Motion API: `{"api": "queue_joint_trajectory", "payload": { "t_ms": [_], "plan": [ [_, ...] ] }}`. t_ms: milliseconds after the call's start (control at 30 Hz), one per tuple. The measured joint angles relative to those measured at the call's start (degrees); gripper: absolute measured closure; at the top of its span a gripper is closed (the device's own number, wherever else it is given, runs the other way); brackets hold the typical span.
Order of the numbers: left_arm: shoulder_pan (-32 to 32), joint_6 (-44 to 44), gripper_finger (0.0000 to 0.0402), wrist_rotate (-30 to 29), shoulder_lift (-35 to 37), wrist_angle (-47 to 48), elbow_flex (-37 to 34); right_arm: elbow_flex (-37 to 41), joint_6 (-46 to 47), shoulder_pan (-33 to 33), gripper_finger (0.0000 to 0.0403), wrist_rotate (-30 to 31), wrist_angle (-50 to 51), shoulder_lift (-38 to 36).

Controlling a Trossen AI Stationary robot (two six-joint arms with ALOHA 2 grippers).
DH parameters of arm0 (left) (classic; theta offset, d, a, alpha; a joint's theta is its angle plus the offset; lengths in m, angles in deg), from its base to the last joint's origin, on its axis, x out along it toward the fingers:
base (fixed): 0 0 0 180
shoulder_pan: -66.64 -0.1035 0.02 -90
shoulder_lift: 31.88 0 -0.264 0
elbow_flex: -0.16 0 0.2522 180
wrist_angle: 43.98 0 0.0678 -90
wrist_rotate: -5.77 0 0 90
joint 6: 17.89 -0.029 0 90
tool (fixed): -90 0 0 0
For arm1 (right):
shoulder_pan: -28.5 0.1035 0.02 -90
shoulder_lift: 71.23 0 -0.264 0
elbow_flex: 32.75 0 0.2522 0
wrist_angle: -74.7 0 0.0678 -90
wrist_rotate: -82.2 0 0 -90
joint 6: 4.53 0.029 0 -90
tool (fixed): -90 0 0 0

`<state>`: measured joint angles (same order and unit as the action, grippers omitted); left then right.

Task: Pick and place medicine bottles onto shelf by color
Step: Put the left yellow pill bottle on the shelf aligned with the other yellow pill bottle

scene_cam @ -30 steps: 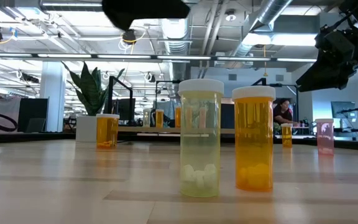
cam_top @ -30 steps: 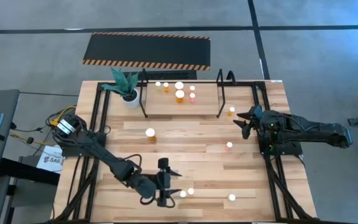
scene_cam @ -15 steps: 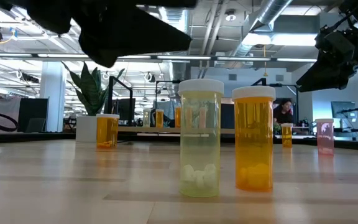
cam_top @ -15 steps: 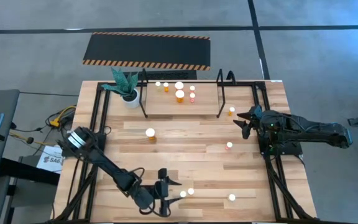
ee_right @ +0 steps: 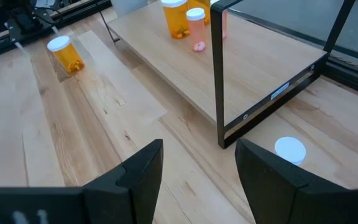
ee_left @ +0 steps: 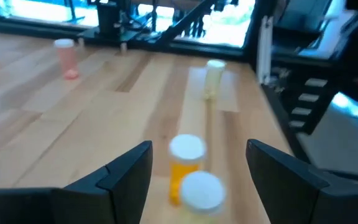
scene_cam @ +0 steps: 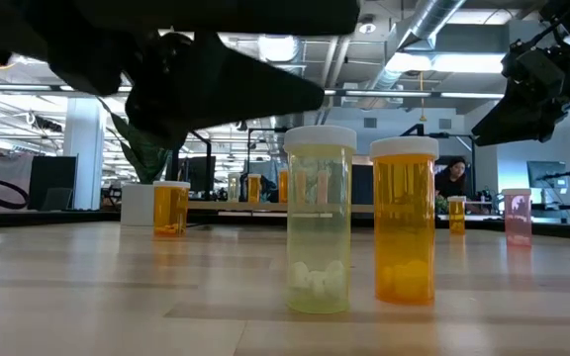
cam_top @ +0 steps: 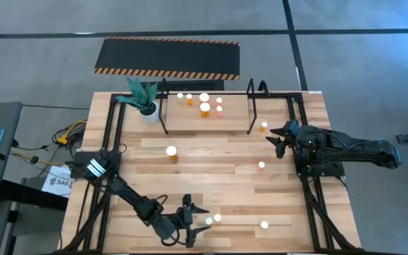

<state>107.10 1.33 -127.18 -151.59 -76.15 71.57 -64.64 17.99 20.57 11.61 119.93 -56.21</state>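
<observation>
Bright overhead light, blurred left-wrist view

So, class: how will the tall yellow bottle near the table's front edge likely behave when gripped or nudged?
The yellow bottle looks tall and narrow, so a high nudge would probably tip it. It holds only a few pills, so it is likely light. Its smooth round wall may slip or roll once down.

In the overhead view, the shelf (cam_top: 207,113) sits upper centre on the table (cam_top: 211,163), with six bottles (cam_top: 205,108) on it. A plant (cam_top: 144,99) stands at its left. The left gripper (cam_top: 198,219) is at lower centre, just left of two bottles (cam_top: 212,219). The right gripper (cam_top: 278,139) is right of the shelf.
</observation>
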Motion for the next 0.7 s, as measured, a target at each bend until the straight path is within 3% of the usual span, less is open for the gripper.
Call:
{"api": "queue_joint_trajectory", "payload": {
  "t_ms": [333, 700],
  "plan": [
    [-1.44, 0.19, 0.0155, 2.21, -0.4, 2.51, 0.02, 0.0, 0.0, 0.01, 0.0178, -0.01, -0.14, 0.0],
    [-1.24, 6.24, 0.0155, 3.22, -0.4, 5.73, 0.02, 0.0, 0.01, 0.01, 0.0178, -0.01, -0.14, 0.0]
  ]
}}
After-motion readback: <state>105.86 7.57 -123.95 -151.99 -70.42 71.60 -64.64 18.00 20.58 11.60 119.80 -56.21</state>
